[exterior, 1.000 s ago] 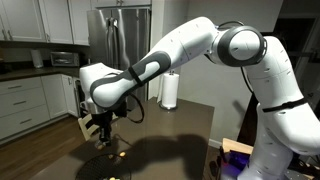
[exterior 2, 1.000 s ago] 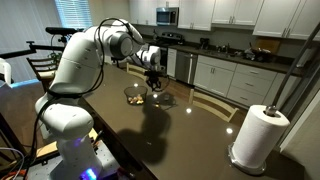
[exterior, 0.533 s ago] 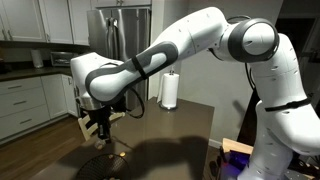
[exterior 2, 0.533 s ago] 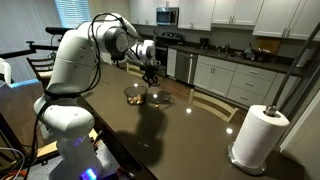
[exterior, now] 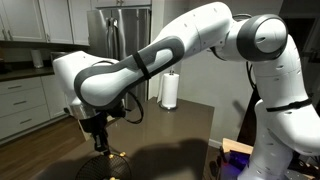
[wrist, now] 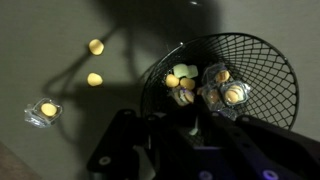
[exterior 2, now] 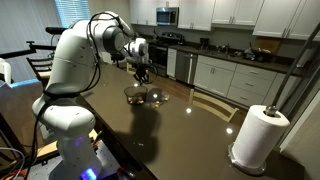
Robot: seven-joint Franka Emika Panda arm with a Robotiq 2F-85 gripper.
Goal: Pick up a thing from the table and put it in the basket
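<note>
While the gripper (exterior 2: pixel 142 76) hangs shut, the basket (wrist: pixel 265 80) (round) opens upward.

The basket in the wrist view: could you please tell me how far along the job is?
Done: several small yellow pieces already lie in the basket. In hand: the end effector hovers shut over the basket; whether it grips a piece is unclear. Left: three pieces lie on the table outside it, one in clear wrapping.
</note>
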